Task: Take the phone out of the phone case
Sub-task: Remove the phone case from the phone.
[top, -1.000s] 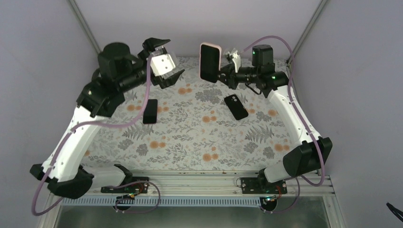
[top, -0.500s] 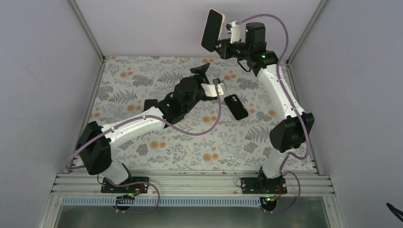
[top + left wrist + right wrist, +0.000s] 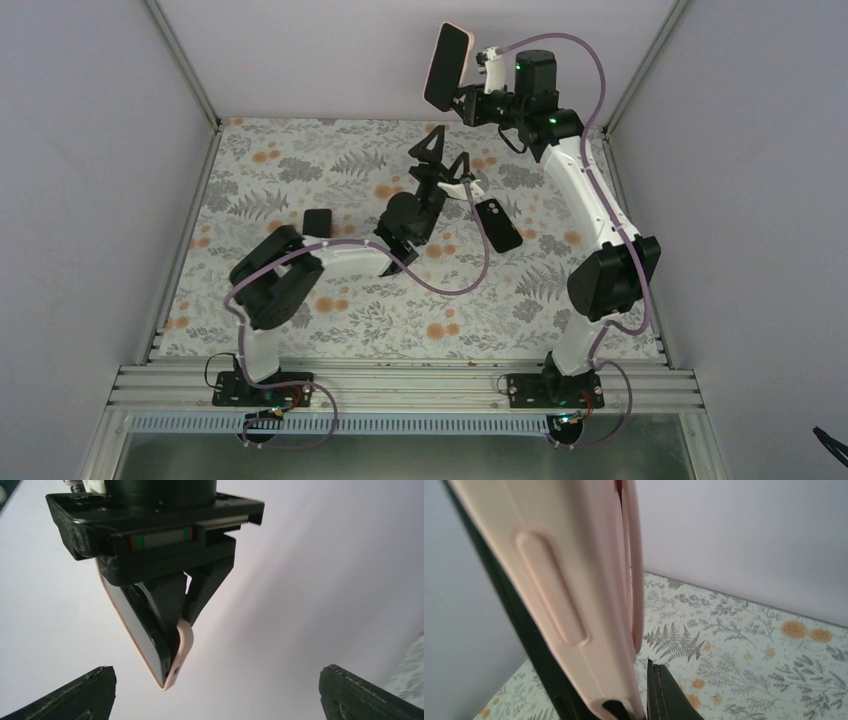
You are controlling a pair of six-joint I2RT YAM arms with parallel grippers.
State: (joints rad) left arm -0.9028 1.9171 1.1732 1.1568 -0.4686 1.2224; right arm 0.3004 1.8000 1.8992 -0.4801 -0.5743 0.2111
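The phone (image 3: 445, 70) is sitting inside a pink case (image 3: 184, 647), high up near the back wall, and the right gripper (image 3: 466, 102) is pinching one end of it. The phone is looking hard, smooth and breakable. The case is looking soft and bendy, so peeling it at the free end seems best. The left gripper (image 3: 449, 150) is pointing up at it, spread wide, holding nothing. There is one cased phone, and one black phone (image 3: 497, 224) and one small black slab (image 3: 318, 222) are lying on the flowery table (image 3: 300, 300).
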